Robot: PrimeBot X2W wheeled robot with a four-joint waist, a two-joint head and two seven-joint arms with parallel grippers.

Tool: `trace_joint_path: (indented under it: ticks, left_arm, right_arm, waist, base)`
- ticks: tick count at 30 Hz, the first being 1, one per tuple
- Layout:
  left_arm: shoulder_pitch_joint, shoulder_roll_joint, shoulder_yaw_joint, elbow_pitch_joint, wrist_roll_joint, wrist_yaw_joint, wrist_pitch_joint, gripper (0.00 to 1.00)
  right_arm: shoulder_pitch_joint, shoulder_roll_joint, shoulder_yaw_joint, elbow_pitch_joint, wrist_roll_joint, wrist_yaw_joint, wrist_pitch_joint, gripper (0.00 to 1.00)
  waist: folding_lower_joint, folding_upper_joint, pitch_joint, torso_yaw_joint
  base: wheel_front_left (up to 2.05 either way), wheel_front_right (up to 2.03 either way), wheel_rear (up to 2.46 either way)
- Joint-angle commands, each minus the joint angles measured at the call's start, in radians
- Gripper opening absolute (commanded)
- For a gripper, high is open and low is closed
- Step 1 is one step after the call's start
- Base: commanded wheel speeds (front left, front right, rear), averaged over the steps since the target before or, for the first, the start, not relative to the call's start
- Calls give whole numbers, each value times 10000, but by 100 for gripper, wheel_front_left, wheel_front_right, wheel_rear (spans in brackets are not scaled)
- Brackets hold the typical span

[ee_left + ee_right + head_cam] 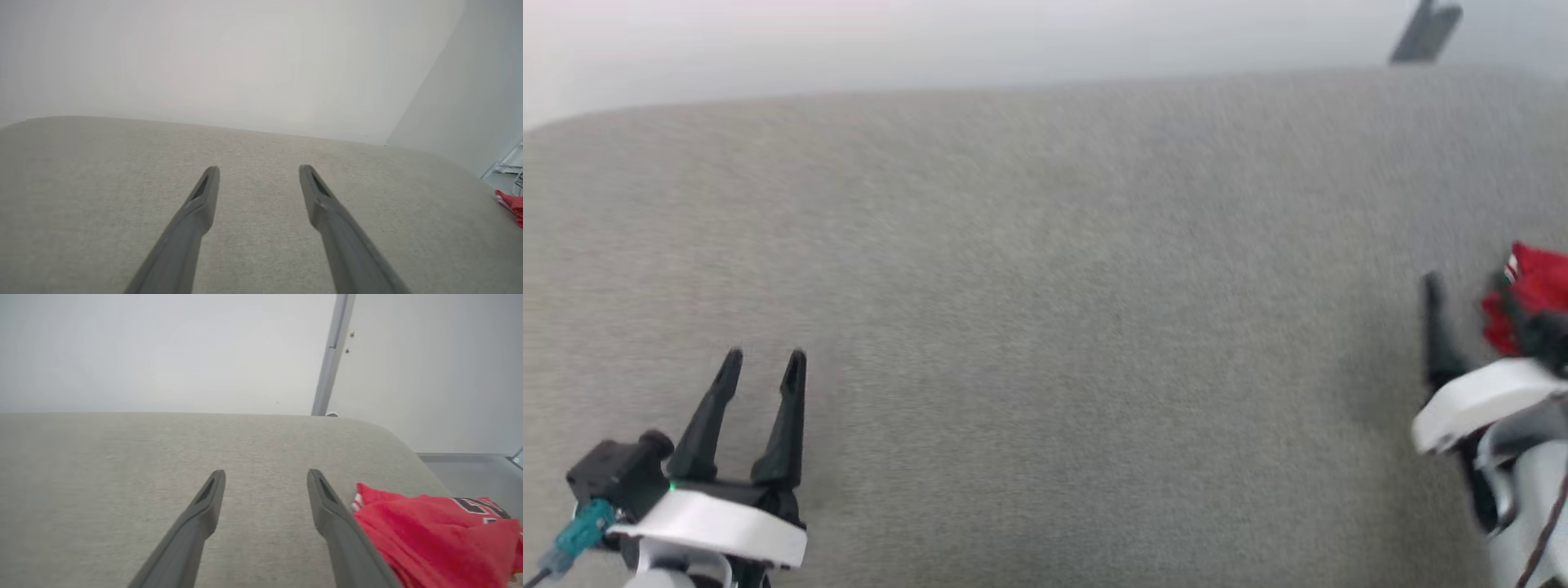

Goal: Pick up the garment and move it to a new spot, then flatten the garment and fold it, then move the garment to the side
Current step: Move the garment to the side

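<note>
**Grippers both spread, red jersey beside the right one**

Fingers of the right gripper (266,473) stand wide apart with only grey fabric showing in the gap between them, so it is open and carries nothing. Just beside its right-hand finger (339,522) in the right wrist view lies the garment (429,531), a crumpled red heap with a strip of white-and-red trim at its near corner and dark lettering outlined in white on top; whether the cloth touches that finger cannot be told. The left gripper (765,355) is open too, its two dark fingers parted and empty at the lower left of the head view, well apart from the garment. Both grippers are over a broad grey upholstered surface (1045,286); the garment sits near that surface's right end, cut off by the right border of the head view and seen as a small red patch at the far right of the left wrist view. Behind the surface rises a pale wall (245,61); a grey upright pole (333,355) stands against it.
</note>
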Motion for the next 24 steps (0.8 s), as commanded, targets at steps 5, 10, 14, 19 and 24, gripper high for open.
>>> trace_joint_path:
  ticks: [5, 10, 14, 19, 24]
  left_arm:
    - [522, -262, 296, 238, 131, 25, -48, 100]
    - [1002, -516, 541, 266, 275, 25, -47, 100]
    - [1293, -637, 557, 201, 354, 25, -48, 100]
    - [1513, -709, 635, -56, 404, 25, -47, 100]
    - [1726, -721, 859, -480, 634, 25, -47, 100]
  right_arm:
    - [810, 445, 289, -271, 497, -5, -484, 100]
    - [1605, 889, 455, -956, 814, -4, -676, 100]
    - [2141, 1113, 499, -1704, 904, -4, -728, 100]
    - [2721, 1332, 264, -2754, 880, -4, -721, 100]
    - [3318, 1486, -33, -3803, 760, -4, -505, 100]
  waist:
    - [0, 0, -977, 670]
    - [0, 0, -1411, 829]
    - [0, 0, -1622, 951]
    - [0, 0, -1651, 1088]
    - [0, 0, -1629, 1237]
  base:
    - [0, 0, 0]
    - [0, 0, 0]
    - [0, 0, 0]
    - [0, 0, 0]
    - [0, 0, 0]
